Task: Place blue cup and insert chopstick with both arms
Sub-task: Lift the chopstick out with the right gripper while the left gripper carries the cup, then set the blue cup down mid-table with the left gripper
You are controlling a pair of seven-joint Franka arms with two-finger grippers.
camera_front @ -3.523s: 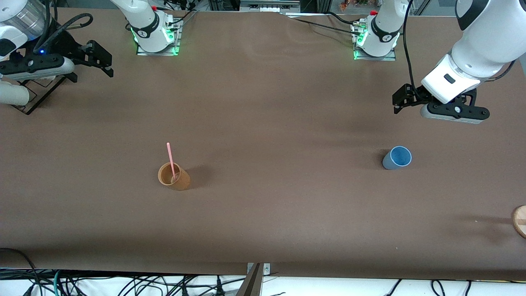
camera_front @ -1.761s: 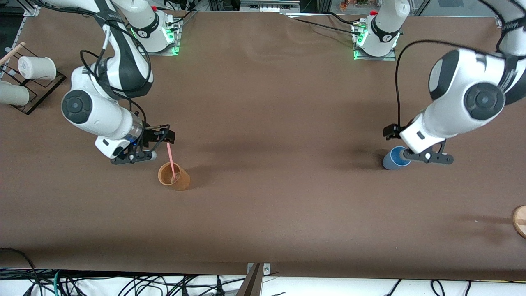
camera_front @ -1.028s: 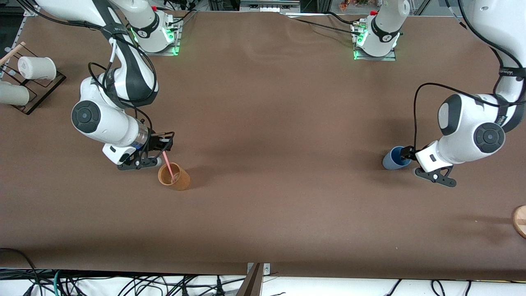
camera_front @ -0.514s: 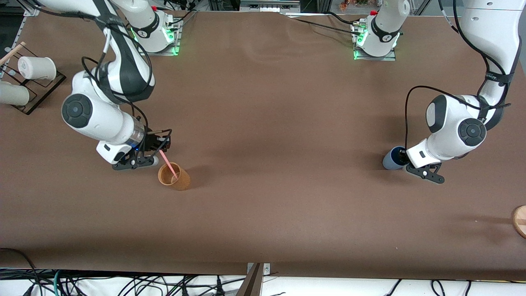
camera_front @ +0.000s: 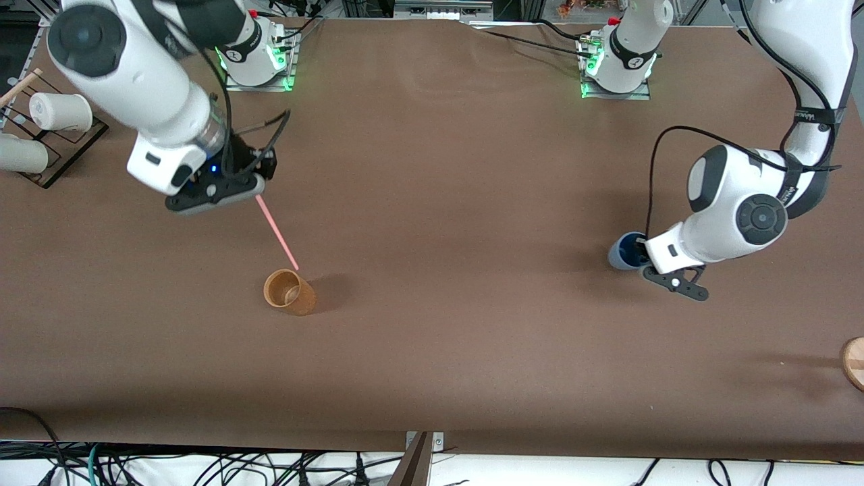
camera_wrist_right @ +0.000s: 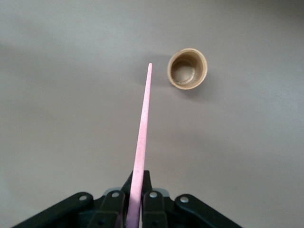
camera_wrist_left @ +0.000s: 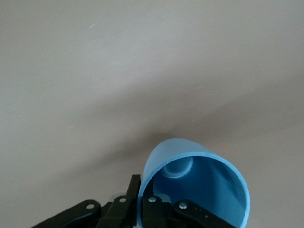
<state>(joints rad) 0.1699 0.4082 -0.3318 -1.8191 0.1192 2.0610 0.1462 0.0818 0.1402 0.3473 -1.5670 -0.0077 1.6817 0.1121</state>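
My right gripper (camera_front: 251,190) is shut on the pink chopstick (camera_front: 277,233) and holds it in the air, slanting down toward the orange-brown cup (camera_front: 289,291). In the right wrist view the chopstick (camera_wrist_right: 141,142) runs out from between my fingers, its tip beside that cup (camera_wrist_right: 187,69). My left gripper (camera_front: 641,259) is shut on the blue cup (camera_front: 624,251), one finger inside the rim and one outside. The left wrist view shows the cup (camera_wrist_left: 194,187) tilted with its bright blue inside open to the camera.
A black wire rack (camera_front: 64,145) with white cups (camera_front: 59,111) and a tan stick stands at the right arm's end of the table. A round wooden disc (camera_front: 854,361) lies at the edge of the left arm's end, nearer the front camera.
My right gripper has risen with the chopstick, pulling it out of the orange-brown cup. My left gripper has closed on the blue cup's rim and shifted it a little toward the middle.
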